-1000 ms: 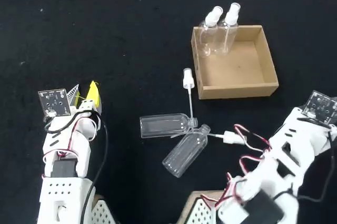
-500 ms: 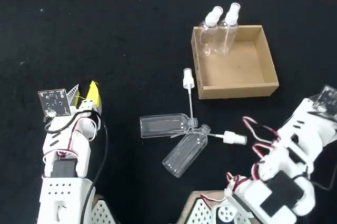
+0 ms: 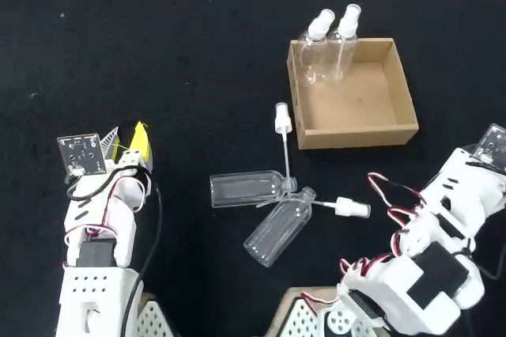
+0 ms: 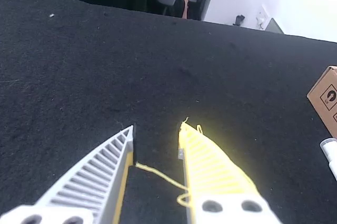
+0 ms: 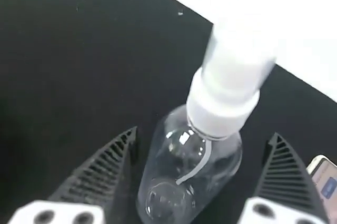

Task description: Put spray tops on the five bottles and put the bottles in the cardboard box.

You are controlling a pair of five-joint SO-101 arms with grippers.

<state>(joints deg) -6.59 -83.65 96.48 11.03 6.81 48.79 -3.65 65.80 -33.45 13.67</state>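
Bottles lie well right of the left hand (image 3: 128, 131), which hovers low-left above the surface (image 3: 174, 52), released, nothing between its fingers. A loose yellow thread (image 4: 158, 174) hangs across the gap and could snag a tube. It is too far off to brace anything, so a one-handed capping try would likely just shove a bottle.

Centre: flat bottle (image 3: 247, 189) and tilted bottle (image 3: 278, 230), both on their sides, uncapped, necks nearly meeting. Two tops are loose. The upper top (image 3: 282, 119) has its tube running down to those necks. The side top (image 3: 352, 209) has its tube aimed at the tilted bottle's neck. Cannot tell if either tube tip is inside. Risks: round clear bottles roll or spin when nudged, and thin tubes bend or miss the neck. Everything is bunched, so lifting one piece may drag the rest.

Next, box (image 3: 360, 139), just right of the upper top. Two boxed bottles (image 3: 328, 56), capped, lean at its far-left corner, heads over the wall. Another drop-in close by could knock them over or out.

Far right: right arm (image 3: 443, 226) tucked at the lower right. The right hand (image 5: 204, 132) is spread wide around a capped bottle (image 5: 184, 182), gap on both sides, so not clenched. Judgement: uneven closing tips it, and slick plastic may slip. Its top (image 5: 231, 82) may be only loosely seated and pop off in carry.
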